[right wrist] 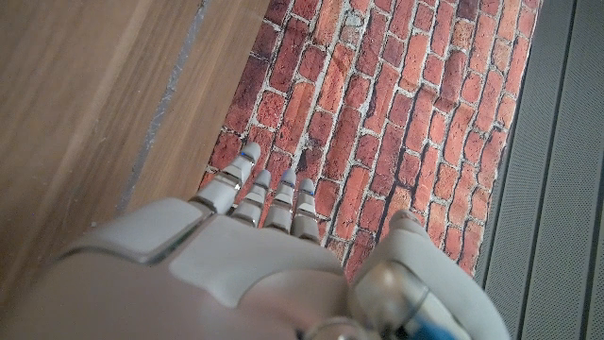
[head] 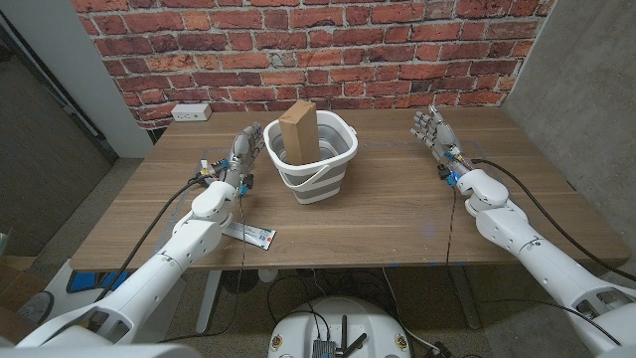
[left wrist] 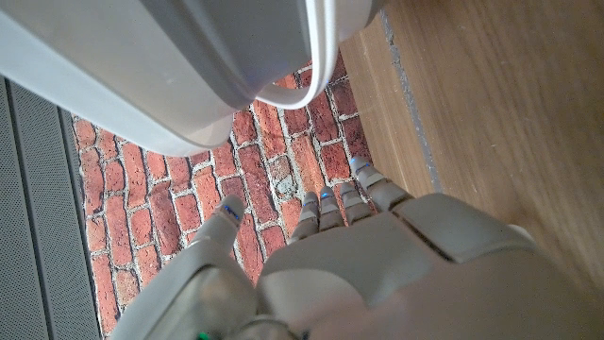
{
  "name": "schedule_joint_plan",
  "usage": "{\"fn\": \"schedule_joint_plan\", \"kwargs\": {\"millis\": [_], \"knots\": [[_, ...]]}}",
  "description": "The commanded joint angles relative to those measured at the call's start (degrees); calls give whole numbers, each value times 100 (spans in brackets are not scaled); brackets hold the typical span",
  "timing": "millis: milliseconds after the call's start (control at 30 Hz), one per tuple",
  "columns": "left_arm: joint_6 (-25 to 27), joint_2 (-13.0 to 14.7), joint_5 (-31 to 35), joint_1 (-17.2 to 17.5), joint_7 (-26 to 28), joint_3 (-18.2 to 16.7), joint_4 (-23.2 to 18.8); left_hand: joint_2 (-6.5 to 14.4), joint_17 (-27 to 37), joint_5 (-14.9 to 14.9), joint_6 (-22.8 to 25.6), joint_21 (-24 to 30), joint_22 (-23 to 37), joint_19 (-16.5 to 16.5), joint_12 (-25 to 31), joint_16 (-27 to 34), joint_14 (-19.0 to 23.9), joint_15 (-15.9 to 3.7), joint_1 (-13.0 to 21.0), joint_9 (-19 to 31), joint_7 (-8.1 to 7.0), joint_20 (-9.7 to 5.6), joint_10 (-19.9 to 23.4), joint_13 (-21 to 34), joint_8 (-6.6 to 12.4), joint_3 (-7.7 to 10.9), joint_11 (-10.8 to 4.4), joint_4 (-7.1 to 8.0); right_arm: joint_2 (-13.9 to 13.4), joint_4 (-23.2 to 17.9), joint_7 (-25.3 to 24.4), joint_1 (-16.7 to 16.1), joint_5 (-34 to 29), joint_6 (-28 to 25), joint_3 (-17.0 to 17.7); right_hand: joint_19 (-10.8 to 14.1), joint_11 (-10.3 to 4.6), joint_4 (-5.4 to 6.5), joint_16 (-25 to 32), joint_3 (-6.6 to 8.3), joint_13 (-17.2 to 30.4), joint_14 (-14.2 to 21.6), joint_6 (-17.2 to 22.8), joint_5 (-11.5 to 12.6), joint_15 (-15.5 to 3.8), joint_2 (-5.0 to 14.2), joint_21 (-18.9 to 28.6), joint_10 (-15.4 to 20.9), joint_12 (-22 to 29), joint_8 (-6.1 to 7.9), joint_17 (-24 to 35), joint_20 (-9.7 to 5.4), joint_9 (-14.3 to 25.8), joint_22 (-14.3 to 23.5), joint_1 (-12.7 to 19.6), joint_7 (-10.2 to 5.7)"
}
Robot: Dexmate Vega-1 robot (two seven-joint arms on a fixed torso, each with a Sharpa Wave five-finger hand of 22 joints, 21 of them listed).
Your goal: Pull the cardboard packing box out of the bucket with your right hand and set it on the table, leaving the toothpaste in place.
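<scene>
A tall brown cardboard box (head: pixel 299 128) stands upright inside the white-and-grey bucket (head: pixel 316 177) at the table's middle back, sticking up past the rim. My left hand (head: pixel 241 155) stands just left of the bucket (left wrist: pixel 189 76), fingers (left wrist: pixel 326 210) straight and apart, holding nothing. My right hand (head: pixel 435 132) stands well to the right of the bucket, fingers (right wrist: pixel 255 194) extended upward, empty. Toothpaste inside the bucket is hidden from me.
A flat white packet with red print (head: pixel 250 233) lies near the front edge under my left forearm. A white power outlet box (head: pixel 191 112) sits at the table's back left corner. A brick wall (head: pixel 328 40) rises behind the wooden table (head: pixel 397 214).
</scene>
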Motion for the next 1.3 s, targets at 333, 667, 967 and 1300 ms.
{"fn": "schedule_joint_plan", "kwargs": {"millis": [333,667,967,1300], "knots": [[178,106,29,83,159,-43,-220,313,10,16,91,25,16,65,19,10,40,11,44,27,-20,-238,63,27,37,36,0,-68,-261,-400,-133,-57,-595,321,-84,4,28,-84,10,27,10,15,-135,20,35,-82,4,-49,-5,-32,-82,-39,22,20,111,-48],[139,136,10,158,210,-111,-250,308,11,14,113,18,16,67,21,5,57,-6,41,28,-25,-238,94,26,36,49,-29,-88,-454,-726,-277,-12,-1006,274,-140,-54,32,-135,3,15,8,-8,-145,9,37,-156,-12,-76,-8,-19,-125,-25,22,20,135,-35],[52,134,12,170,175,-132,-217,307,12,12,146,16,16,76,20,5,86,-21,37,28,-36,-239,118,25,40,61,-41,-104,-624,-962,-326,81,-1444,247,-233,-81,26,-187,1,21,7,-13,-134,2,56,-191,-15,-82,-4,-3,-167,-19,22,21,175,-18],[19,149,-4,198,166,-164,-218,310,10,11,202,19,17,104,24,9,143,-34,40,28,-56,-251,167,24,47,81,-67,-129,-762,-1194,-298,218,-1763,145,-304,-176,-41,-242,4,28,5,-20,-225,-11,75,-225,-31,-181,-28,-23,-231,76,22,23,201,-103]]}}
